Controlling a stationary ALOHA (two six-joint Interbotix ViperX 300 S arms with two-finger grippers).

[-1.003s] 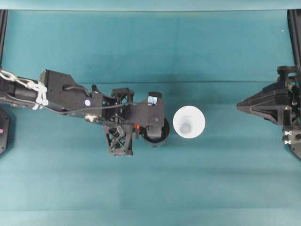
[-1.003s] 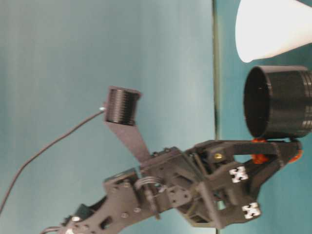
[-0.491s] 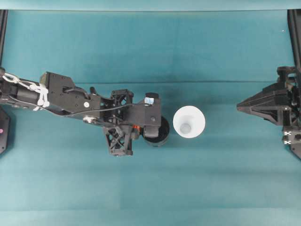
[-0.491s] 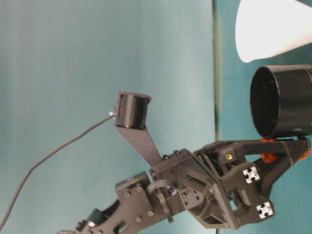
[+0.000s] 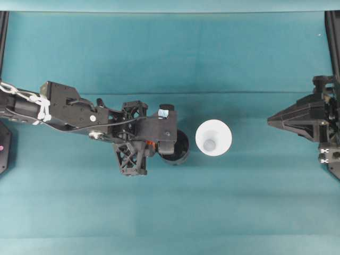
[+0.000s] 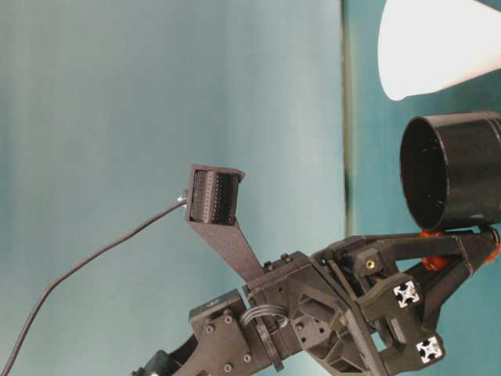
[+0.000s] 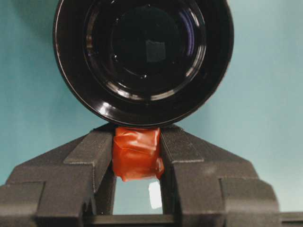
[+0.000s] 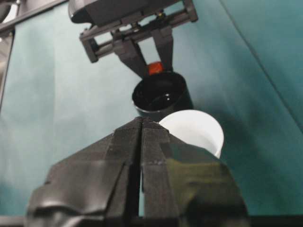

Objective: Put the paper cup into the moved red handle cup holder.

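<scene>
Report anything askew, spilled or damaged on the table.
Nothing stands out. The paper cup stands upright beside the red handle cup holder, also upright and empty, its red tab pinched by the left gripper.

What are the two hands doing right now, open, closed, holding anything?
Left hand: closed on the red handle of the black cup holder.
Right hand: closed, holding nothing, short of the paper cup.
</scene>
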